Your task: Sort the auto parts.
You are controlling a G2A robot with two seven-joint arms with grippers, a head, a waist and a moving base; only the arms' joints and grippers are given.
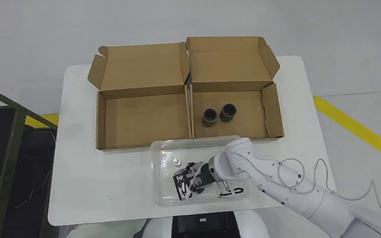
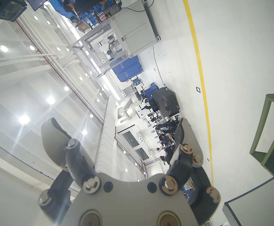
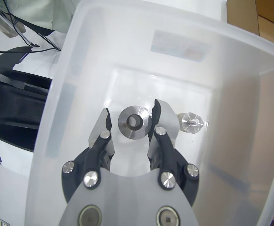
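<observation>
In the right wrist view a silver metal ring (image 3: 134,122) with a dark bore lies on the floor of the clear plastic bin (image 3: 137,64). My right gripper (image 3: 131,108) is open and straddles it: one pad touches the ring's side, the other stands a small gap off. A second shiny metal part (image 3: 191,122) lies just beside the gripper, outside the fingers. From above, the right gripper (image 1: 189,182) sits low inside the bin (image 1: 157,150). Two dark cylindrical parts (image 1: 209,116) (image 1: 229,111) stand in the right cardboard box (image 1: 272,110). My left gripper (image 2: 116,126) is open, holds nothing and points off into the room.
The left cardboard box (image 1: 142,120) has nothing in it; both boxes stand side by side behind the bin with their lids folded back. A dark frame and rack (image 1: 0,174) stand off the table's left edge. Bare white table (image 1: 85,179) lies left of the bin.
</observation>
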